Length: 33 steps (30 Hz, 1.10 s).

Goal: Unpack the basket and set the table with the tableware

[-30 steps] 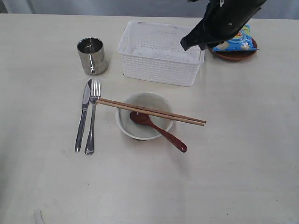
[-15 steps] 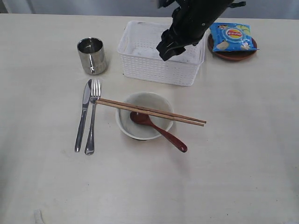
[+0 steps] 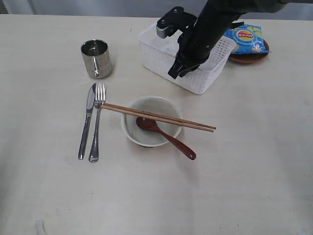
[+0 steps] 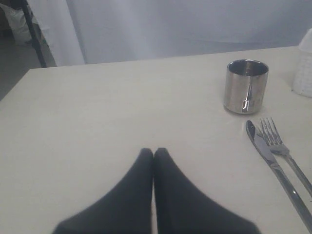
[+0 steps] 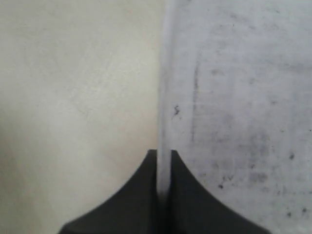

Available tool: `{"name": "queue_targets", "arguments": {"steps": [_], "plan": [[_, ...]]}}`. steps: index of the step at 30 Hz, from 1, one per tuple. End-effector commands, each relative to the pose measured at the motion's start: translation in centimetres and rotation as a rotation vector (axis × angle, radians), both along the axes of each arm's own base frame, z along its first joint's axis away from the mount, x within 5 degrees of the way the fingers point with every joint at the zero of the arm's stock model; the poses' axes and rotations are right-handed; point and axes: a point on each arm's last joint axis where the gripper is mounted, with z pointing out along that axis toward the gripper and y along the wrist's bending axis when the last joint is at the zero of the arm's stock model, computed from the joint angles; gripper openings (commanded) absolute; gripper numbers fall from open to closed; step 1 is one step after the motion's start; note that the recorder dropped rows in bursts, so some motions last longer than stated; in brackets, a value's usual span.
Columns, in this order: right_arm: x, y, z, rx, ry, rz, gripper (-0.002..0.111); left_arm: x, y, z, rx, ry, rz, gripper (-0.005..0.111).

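Observation:
The white lattice basket [image 3: 205, 81] sits skewed at the back of the table [image 3: 244, 186]. My right gripper [image 3: 177, 72] is shut on its front wall; in the right wrist view the thin white wall [image 5: 165, 97] runs between the jaws of that gripper [image 5: 164, 155]. A steel cup [image 3: 97, 58], knife [image 3: 87, 120] and fork [image 3: 96, 122] lie to the left. Chopsticks [image 3: 156, 116] rest across the cream bowl [image 3: 128, 132], with the wooden spoon [image 3: 171, 139] in it. My left gripper [image 4: 153, 152] is shut and empty above bare table, well short of the cup [image 4: 246, 86].
A blue chip bag [image 3: 247, 39] lies on the small brown plate [image 3: 247, 58] behind the basket at the back right. The knife [image 4: 270, 163] and fork [image 4: 282, 153] lie beyond the left gripper, with a basket corner [image 4: 304, 68] at the edge of that view.
The right arm swung from over the chip bag to the basket's front wall and shut on it. The basket has turned and shifted toward the plate.

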Motion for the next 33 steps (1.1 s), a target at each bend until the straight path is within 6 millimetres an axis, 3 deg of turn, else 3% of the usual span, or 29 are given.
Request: {"name": "queue_targets", "arguments": {"steps": [1,6,8,10,13,18,23,28,33], "plan": [[0.5,-0.1,4.5,0.043,-0.121,0.024,-0.001,0.0,0.0,-0.1,-0.007,0.0,-0.006,0.0],[0.5,-0.4,11.8,0.093,-0.307,0.026,-0.001,0.0,0.0,-0.1,-0.005,0.0,-0.005,0.0],[0.7,-1.4,14.1,0.066,-0.372,-0.039,-0.001,0.0,0.0,-0.1,-0.005,0.0,-0.005,0.0],[1.2,-2.9,15.2,0.048,-0.402,-0.153,-0.001,0.0,0.0,-0.1,-0.005,0.0,-0.005,0.0],[2.7,-6.7,15.8,0.019,-0.415,-0.37,-0.001,0.0,0.0,-0.1,-0.005,0.0,-0.005,0.0],[5.2,-15.7,13.8,0.054,-0.336,-0.777,-0.001,0.0,0.0,-0.1,-0.005,0.0,-0.005,0.0],[6.7,-23.3,9.4,0.045,-0.231,-1.024,-0.001,0.0,0.0,-0.1,-0.005,0.0,-0.005,0.0],[7.3,-27.5,4.5,0.077,-0.107,-1.141,-0.001,0.0,0.0,-0.1,-0.005,0.0,-0.005,0.0],[7.8,-28.2,-0.1,0.08,-0.003,-1.121,-0.001,0.0,0.0,-0.1,-0.005,0.0,-0.005,0.0]]}}
